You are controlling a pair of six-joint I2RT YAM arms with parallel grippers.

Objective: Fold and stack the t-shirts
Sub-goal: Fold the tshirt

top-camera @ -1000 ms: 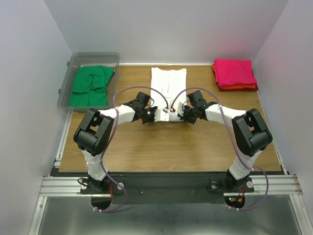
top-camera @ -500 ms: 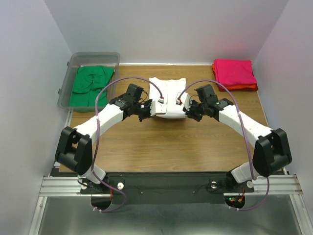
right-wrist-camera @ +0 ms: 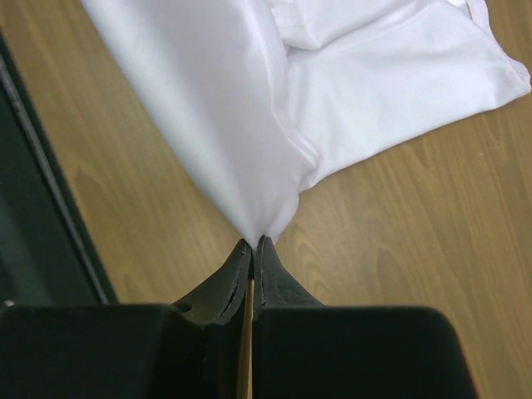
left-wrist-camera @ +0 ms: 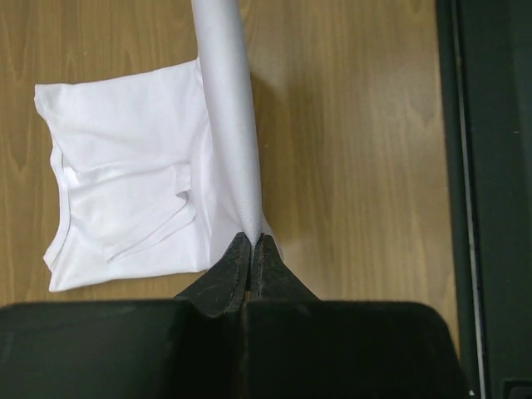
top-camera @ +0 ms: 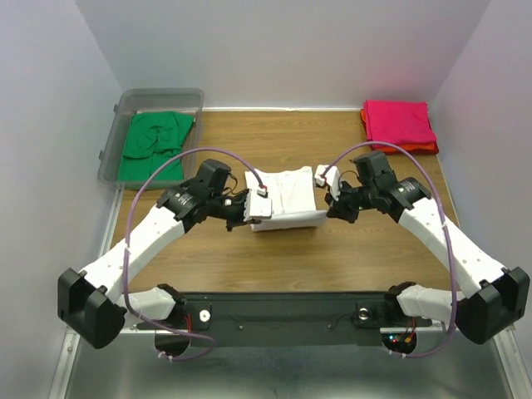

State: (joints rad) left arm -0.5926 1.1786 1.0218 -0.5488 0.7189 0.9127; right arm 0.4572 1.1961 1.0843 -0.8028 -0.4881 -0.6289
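The white t-shirt (top-camera: 287, 198) lies partly folded at the table's middle. Its near edge is raised and stretched between both grippers. My left gripper (top-camera: 252, 211) is shut on the left end of that edge, as the left wrist view shows (left-wrist-camera: 252, 241), with the rest of the shirt (left-wrist-camera: 125, 191) flat below. My right gripper (top-camera: 327, 198) is shut on the right end (right-wrist-camera: 253, 243), with cloth (right-wrist-camera: 349, 91) hanging from it. The green t-shirt (top-camera: 154, 145) lies in the bin. The magenta t-shirt (top-camera: 397, 121) sits folded on the red-orange one (top-camera: 407, 150) at the back right.
The clear grey plastic bin (top-camera: 112, 141) stands at the back left corner. The wooden table (top-camera: 291, 262) ends at a black rail along the near edge (top-camera: 274, 303). White walls close the left, back and right sides.
Both grippers have moved toward the near edge and risen, still holding the white shirt's edge. The shirt has slid nearer and now looks shorter.
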